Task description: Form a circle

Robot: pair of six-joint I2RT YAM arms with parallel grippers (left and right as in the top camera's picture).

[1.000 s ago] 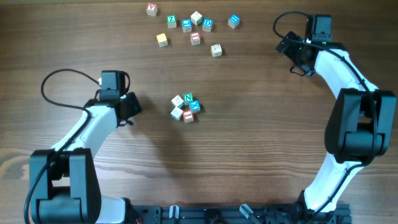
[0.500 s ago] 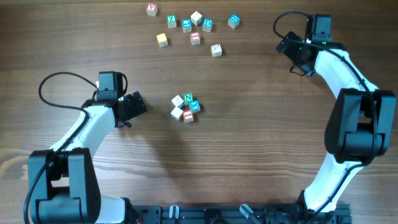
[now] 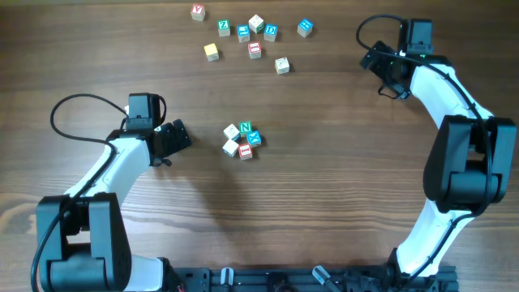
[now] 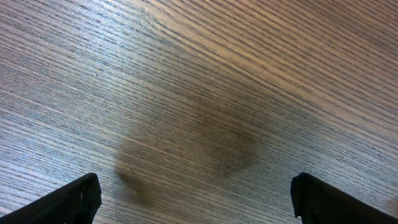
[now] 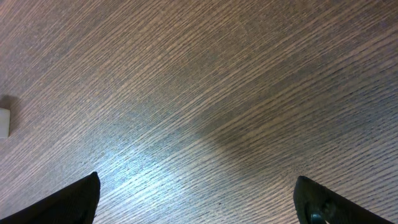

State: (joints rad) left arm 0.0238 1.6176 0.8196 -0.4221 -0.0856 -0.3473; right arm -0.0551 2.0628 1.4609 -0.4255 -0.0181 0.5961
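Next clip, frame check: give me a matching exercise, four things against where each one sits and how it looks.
Things:
1. ring
2. scatter
3. left gripper
4. right gripper

Places and states:
A. far right side, open, nothing between its fingers
B. middle of the table, tightly packed
C. just left of the ring, open, empty
D. along the far edge, spread apart

Pairs: 1-B; 2-D; 3-C; 4-A
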